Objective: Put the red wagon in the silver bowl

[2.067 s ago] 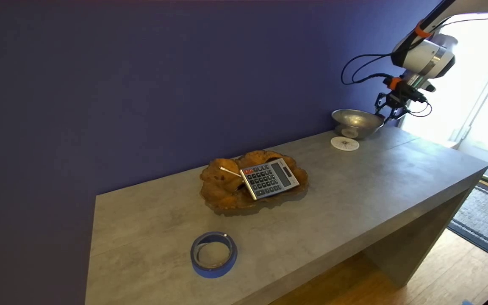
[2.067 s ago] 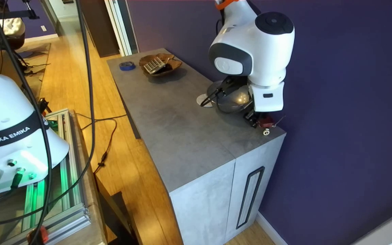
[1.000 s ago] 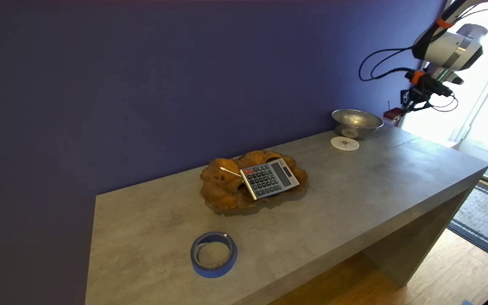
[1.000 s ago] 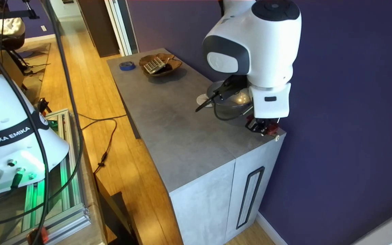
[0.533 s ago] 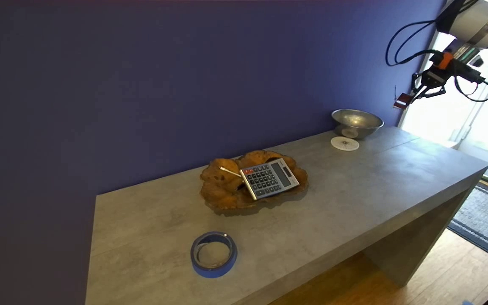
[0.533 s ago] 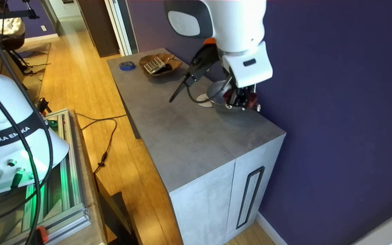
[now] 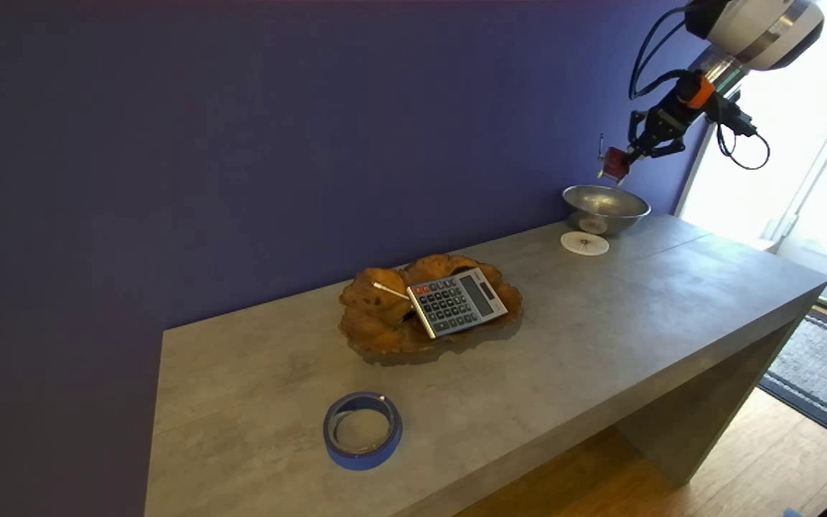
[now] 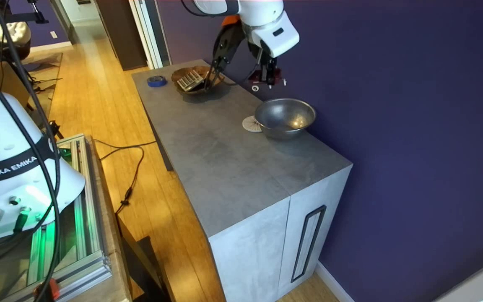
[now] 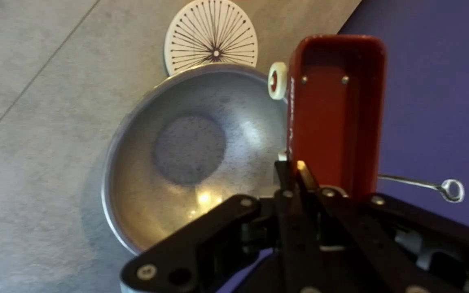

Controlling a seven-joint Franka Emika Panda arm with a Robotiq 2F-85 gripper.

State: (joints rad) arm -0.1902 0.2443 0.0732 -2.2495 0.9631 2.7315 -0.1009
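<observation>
Leftward in an exterior view, since half a second earlier, the gripper (image 7: 633, 156) and the red wagon (image 7: 615, 164) had swung from the right of the silver bowl (image 7: 606, 207) to above it; the bowl had stayed put. Clenched fingers (image 9: 282, 179) pinched the wagon by one long side wall, close to one end, its hollow facing the wrist view. There its long axis ran bottom to top, and its handle (image 9: 419, 183) stuck out rightward, towards the purple wall (image 9: 442, 101). On one relation the coming move hung: the bowl's middle lay below the wagon and to its left in the wrist view, away from the wall. Most likely the carry was nearly done and called for a small shift that way before lowering; let go too soon, a wheel (image 9: 277, 80) might catch the wall-side rim. Down from the upper right in an exterior view slanted the arm (image 7: 754, 32). Just past the bowl lay a white disc (image 9: 211, 38), farther along a wooden plate (image 7: 374, 327) bearing a calculator (image 7: 460, 305), then a roll of blue tape (image 7: 363, 458).
</observation>
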